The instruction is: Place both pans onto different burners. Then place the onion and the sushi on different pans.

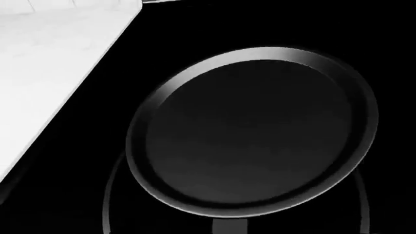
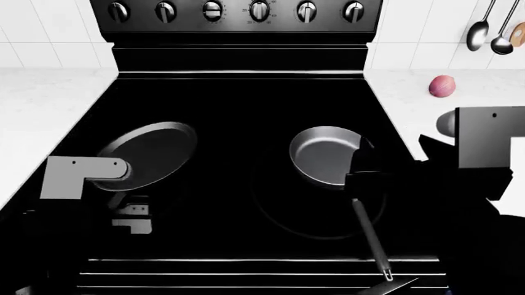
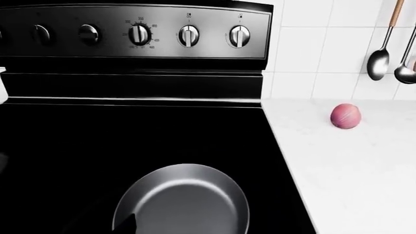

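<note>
Both pans on stovetop: black skillet (image 2: 147, 153) left, steel pan (image 2: 326, 155) right. Onion (image 2: 441, 86) remaining on desk (image 2: 459, 107); sushi unseen. Tool states indeterminable.

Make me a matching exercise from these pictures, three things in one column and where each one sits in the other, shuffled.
Things:
1. black skillet
2. steel pan
3. onion

Places:
A. on the white counter, right of the stove
B. left side of the stovetop
C. right of centre on the stovetop, handle towards the robot

Pairs: 1-B, 2-C, 3-A
</note>
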Available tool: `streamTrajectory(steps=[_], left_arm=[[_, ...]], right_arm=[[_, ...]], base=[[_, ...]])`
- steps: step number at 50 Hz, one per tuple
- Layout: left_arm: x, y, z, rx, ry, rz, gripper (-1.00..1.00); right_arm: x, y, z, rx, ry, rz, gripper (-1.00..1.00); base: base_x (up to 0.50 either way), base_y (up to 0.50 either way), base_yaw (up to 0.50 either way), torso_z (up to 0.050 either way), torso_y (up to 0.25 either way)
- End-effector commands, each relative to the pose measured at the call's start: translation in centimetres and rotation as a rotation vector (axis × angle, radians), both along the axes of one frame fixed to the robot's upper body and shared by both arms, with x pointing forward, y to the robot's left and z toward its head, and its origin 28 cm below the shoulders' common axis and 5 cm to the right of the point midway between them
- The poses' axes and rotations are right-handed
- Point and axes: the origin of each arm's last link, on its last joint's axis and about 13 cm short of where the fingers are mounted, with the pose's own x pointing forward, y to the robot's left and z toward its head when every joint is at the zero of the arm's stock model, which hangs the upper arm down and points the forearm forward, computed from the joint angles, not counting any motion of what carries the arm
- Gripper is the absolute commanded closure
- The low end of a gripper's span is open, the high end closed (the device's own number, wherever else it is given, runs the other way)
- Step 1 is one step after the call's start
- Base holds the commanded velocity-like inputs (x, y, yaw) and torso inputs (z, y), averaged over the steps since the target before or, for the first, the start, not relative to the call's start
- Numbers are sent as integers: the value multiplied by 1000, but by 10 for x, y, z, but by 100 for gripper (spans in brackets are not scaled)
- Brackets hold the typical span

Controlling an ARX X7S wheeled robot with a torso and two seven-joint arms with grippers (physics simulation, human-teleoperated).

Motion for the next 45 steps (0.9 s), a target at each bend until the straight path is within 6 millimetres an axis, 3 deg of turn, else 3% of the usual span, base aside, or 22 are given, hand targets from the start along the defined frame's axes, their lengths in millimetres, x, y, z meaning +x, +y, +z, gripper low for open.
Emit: streamTrajectory(steps=[1, 6, 11, 18, 29, 36, 45], left_arm=[[-21, -10, 60, -94, -229, -101, -100], [-39, -14, 92, -112, -367, -140, -100], [-44, -13, 103, -112, -405, -136, -100], [-45, -12, 105, -116, -434, -126, -100], [-48, -12, 102, -126, -453, -120, -100], [-47, -11, 100, -130, -455, -115, -100], [-47, -11, 101, -132, -457, -112, -100]], right_arm=[[1, 0, 2, 0, -10, -8, -100], [0, 1, 4, -8, -19, -10, -100], [-1, 0, 4, -9, -22, -14, -100], [-1, 0, 4, -10, -24, -16, -100], [-2, -1, 3, -3, -34, -26, -100], [-3, -2, 4, 23, -51, -30, -100], [-4, -3, 2, 40, -51, -26, -100]], base=[[0, 0, 0, 0, 0], [0, 0, 0, 0, 2], [-34, 0, 0, 0, 0], [-76, 0, 0, 0, 0], [-477, 11, 0, 0, 0], [0, -7, 0, 0, 0], [1, -473, 0, 0, 0]])
